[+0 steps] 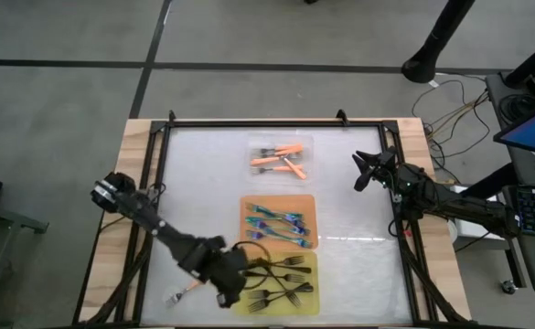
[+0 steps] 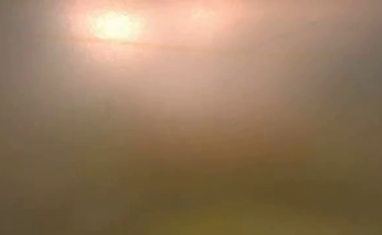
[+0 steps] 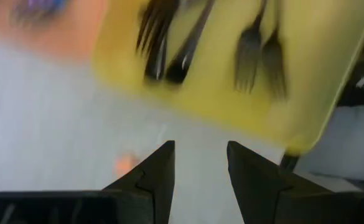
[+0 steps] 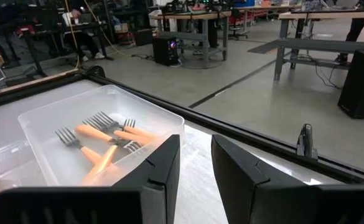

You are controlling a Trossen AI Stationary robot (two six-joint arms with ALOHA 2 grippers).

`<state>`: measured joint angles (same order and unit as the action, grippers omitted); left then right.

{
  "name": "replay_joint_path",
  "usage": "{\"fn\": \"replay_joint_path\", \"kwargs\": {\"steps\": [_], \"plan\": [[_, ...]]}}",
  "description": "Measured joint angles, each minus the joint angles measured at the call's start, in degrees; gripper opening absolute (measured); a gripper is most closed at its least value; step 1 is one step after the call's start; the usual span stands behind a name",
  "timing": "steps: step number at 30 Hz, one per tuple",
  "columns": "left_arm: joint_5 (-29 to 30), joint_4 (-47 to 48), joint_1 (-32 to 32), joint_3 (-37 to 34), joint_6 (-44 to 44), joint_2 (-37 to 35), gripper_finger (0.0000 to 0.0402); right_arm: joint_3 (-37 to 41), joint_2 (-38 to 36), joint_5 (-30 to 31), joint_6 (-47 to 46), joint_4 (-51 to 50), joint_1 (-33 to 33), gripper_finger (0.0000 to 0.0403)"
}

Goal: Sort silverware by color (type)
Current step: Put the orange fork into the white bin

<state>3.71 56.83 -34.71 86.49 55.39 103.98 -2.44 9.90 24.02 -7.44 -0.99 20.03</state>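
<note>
Three trays stand in a row down the table's middle. The clear tray (image 1: 281, 157) (image 4: 45, 124) holds orange-handled forks (image 4: 107, 140). The orange tray (image 1: 249, 212) holds teal-handled forks (image 1: 281, 222). The yellow tray (image 1: 311, 265) (image 3: 219, 106) holds black forks (image 1: 281, 279) (image 3: 250, 59). One orange-handled fork (image 1: 183, 294) lies on the table left of the yellow tray, and its handle end (image 3: 126, 165) shows in the left wrist view. My left gripper (image 1: 228, 288) (image 3: 200, 165) hovers open and empty at the yellow tray's left edge. My right gripper (image 1: 366, 171) (image 4: 195, 165) waits open near the table's right side.
A black frame rail (image 1: 276, 123) runs round the white table surface (image 1: 203, 183). The low view is filled by an orange-yellow haze and shows nothing. Beyond the table's far edge are workbenches and cables (image 4: 188, 37).
</note>
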Motion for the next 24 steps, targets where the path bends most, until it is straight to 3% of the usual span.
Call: {"fn": "replay_joint_path", "kwargs": {"steps": [6, 9, 17, 24], "plan": [[-0.4, 12.2, -4.7, -2.2, 13.7, 0.0, 0.0127, 0.0, 0.0, 0.0, 0.0, 0.0, 0.0, 0.0084], [-3.6, 13.6, -5.6, -5.3, 17.3, 0.0, 0.0127, 0.0, 0.0, 0.0, 0.0, 0.0, 0.0, 0.0084], [-12.2, 9.1, -7.5, -13.3, 21.6, 0.0, 0.0127, 0.0, 0.0, 0.0, 0.0, 0.0, 0.0, 0.0084], [-13.8, -1.2, -9.1, -18.2, 24.3, -0.3, 0.0127, 0.0, 0.0, 0.0, 0.0, 0.0, 0.0, 0.0084]]}}
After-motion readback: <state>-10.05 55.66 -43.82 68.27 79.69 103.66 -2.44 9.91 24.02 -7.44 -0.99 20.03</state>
